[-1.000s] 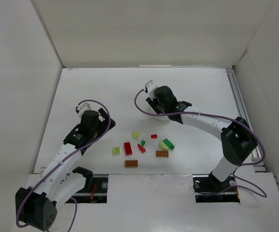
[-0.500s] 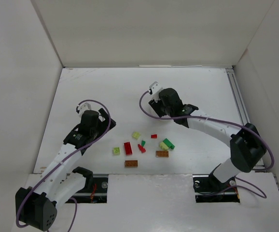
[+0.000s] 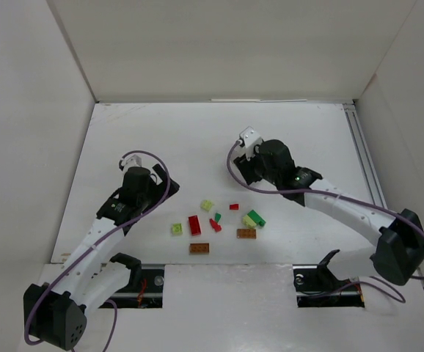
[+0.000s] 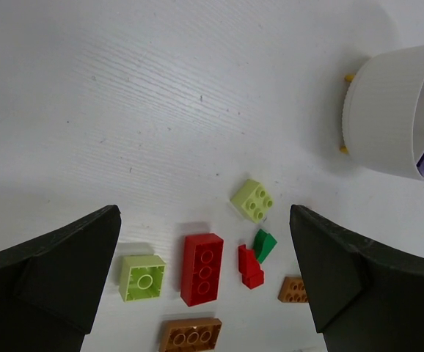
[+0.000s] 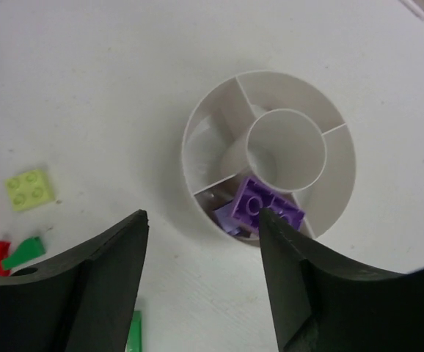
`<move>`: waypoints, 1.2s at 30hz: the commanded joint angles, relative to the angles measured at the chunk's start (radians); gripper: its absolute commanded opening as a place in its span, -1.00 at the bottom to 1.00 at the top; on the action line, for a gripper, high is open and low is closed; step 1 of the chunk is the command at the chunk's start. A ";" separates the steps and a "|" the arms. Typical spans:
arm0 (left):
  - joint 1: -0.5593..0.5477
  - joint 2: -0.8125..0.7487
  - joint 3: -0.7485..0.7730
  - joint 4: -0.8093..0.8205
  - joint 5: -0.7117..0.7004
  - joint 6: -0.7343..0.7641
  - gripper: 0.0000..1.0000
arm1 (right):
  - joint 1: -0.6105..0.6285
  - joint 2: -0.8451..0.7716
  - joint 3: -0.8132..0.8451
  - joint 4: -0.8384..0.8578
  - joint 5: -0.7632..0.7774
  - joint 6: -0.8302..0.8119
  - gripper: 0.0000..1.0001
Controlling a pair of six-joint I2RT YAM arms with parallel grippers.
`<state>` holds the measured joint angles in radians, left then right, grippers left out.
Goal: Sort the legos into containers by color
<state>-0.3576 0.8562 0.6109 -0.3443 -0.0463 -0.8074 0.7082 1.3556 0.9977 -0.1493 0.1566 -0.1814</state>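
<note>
- The right claw (image 5: 202,214) hangs over the dish (image 5: 197,125). Its jaws are partly apart and there is nothing between them.
- A purple brick (image 5: 265,207) lies in the wedge at 6 o'clock of the dish, on top of another purple piece.
- I judge the step in hand to be dropping purple into its wedge. To finish it well, the claw should lift straight up before swinging away, so it does not catch the rim and shove the light dish.
- The brick's far corner sits close to the wall of the middle well (image 5: 285,150). I cannot tell whether it rests flat. If it leans on a divider, a gentle nudge is safer than a fresh grip.
- The other wedges and the middle well look bare, so every other colour is yet to go.
- The left claw (image 4: 203,209) is spread wide and holds nothing. It hovers above bare table near a long red brick (image 4: 202,268).
- Around the red brick are a lime brick (image 4: 252,199) at 1 o'clock, a lime square (image 4: 141,277) at 9 o'clock and an orange brick (image 4: 191,334) at 6 o'clock.
- From above, the loose bricks (image 3: 194,224) lie at 7 o'clock from the right claw and 4 o'clock from the left.
- The long red brick is a good next pick because it stands clear of its neighbours. The small red piece (image 4: 249,267) and the green piece (image 4: 264,244) sit just beside each other and risk a double grab.
</note>
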 commanded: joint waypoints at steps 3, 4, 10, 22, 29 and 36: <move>0.005 0.026 -0.036 0.044 0.069 0.025 0.98 | 0.010 -0.136 -0.099 0.014 -0.191 0.140 0.46; -0.004 0.035 -0.048 0.044 0.069 0.025 0.98 | 0.023 -0.148 -0.116 0.014 -0.204 0.151 0.49; -0.049 0.053 -0.068 0.025 0.060 -0.013 0.98 | 0.120 -0.182 -0.200 -0.044 -0.114 0.249 0.49; -0.058 -0.071 -0.151 -0.077 0.026 -0.164 0.98 | 0.399 0.057 -0.133 -0.006 -0.034 0.344 0.32; -0.058 -0.083 -0.120 -0.111 0.008 -0.164 0.98 | 0.453 0.198 -0.087 0.013 0.060 0.424 0.24; -0.058 -0.083 -0.111 -0.111 0.008 -0.154 0.98 | 0.453 0.263 -0.087 0.056 0.078 0.470 0.19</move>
<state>-0.4114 0.7868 0.4664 -0.4408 -0.0238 -0.9596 1.1622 1.6058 0.8726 -0.1623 0.2092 0.2493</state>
